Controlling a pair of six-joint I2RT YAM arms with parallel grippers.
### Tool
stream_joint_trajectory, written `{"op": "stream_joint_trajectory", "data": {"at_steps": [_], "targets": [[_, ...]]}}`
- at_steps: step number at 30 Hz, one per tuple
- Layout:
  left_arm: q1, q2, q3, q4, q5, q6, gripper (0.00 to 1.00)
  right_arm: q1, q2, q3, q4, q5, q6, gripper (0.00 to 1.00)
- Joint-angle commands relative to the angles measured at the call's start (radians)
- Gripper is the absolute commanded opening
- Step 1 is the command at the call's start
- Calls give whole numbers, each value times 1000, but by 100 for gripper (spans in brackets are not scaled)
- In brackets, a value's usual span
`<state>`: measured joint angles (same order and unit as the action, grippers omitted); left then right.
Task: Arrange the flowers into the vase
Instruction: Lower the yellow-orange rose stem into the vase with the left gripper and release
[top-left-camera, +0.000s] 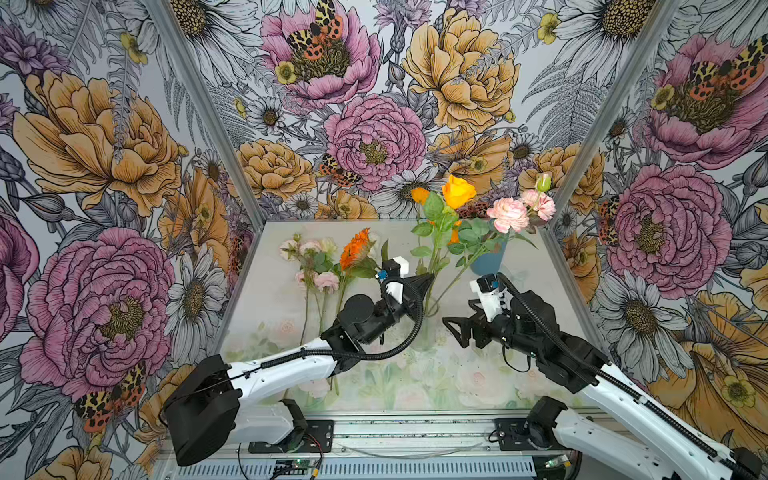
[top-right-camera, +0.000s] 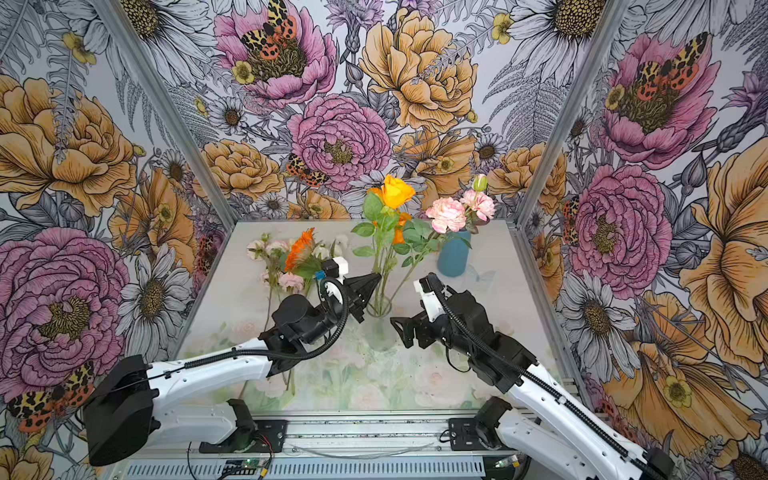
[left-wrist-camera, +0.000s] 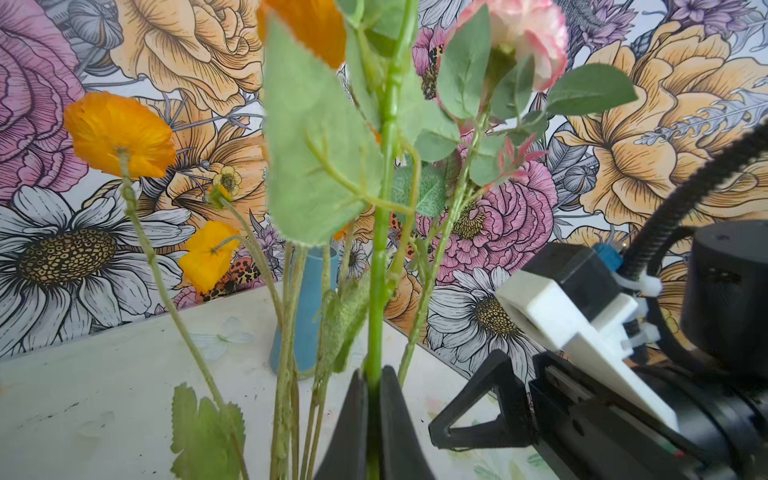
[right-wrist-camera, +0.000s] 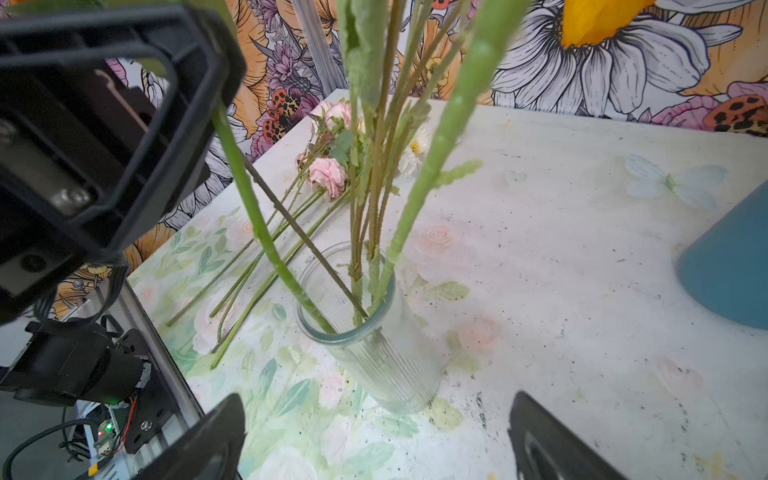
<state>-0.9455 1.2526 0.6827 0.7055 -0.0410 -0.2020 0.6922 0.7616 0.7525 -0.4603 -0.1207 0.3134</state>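
A clear ribbed glass vase (top-left-camera: 428, 328) (top-right-camera: 379, 328) (right-wrist-camera: 374, 345) stands mid-table with several flowers in it. They include an orange-yellow rose (top-left-camera: 457, 191) (top-right-camera: 397, 191) and pink blooms (top-left-camera: 508, 214) (top-right-camera: 446, 214). My left gripper (top-left-camera: 428, 278) (top-right-camera: 376, 278) (left-wrist-camera: 374, 374) is shut on the rose's bright green stem (left-wrist-camera: 386, 216) well above the vase rim. The stem's lower end (right-wrist-camera: 266, 237) sits inside the vase. My right gripper (top-left-camera: 461, 320) (top-right-camera: 405, 322) (right-wrist-camera: 374, 415) stands open just right of the vase, holding nothing. More flowers (top-left-camera: 320, 266) (top-right-camera: 286, 257) (right-wrist-camera: 328, 174) lie flat on the table at the left.
A blue vase (top-left-camera: 490, 259) (top-right-camera: 454, 255) (left-wrist-camera: 307, 316) (right-wrist-camera: 731, 274) stands at the back right, behind the leaning pink blooms. Flower-patterned walls enclose the table (top-left-camera: 519, 374) on three sides. The arm bases sit on a metal rail (top-left-camera: 415, 432) at the front edge.
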Motion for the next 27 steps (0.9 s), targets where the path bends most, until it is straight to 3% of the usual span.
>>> {"op": "stream_joint_trajectory", "data": {"at_steps": [1, 6, 12, 16, 19, 21, 27], "targets": [[-22, -28, -33, 34, -38, 31, 18, -8, -1, -9, 52, -7, -13, 99], [-54, -70, -74, 37, -75, 81, 31, -8, 2, -38, 89, -20, -7, 100], [-68, -122, -71, -13, -103, 118, 37, -8, 20, -39, 108, -28, -8, 99], [-90, -199, -59, -133, -109, 125, 51, -8, 43, -68, 159, -46, -7, 99], [-111, -287, -49, -310, -97, 122, 73, -4, 71, -103, 222, -65, -9, 99], [-115, -350, -16, -496, -43, 117, 98, 7, 74, -153, 296, -63, -15, 100], [-116, -452, 116, -988, 51, 45, 99, 66, 85, -280, 528, 53, -65, 99]]}}
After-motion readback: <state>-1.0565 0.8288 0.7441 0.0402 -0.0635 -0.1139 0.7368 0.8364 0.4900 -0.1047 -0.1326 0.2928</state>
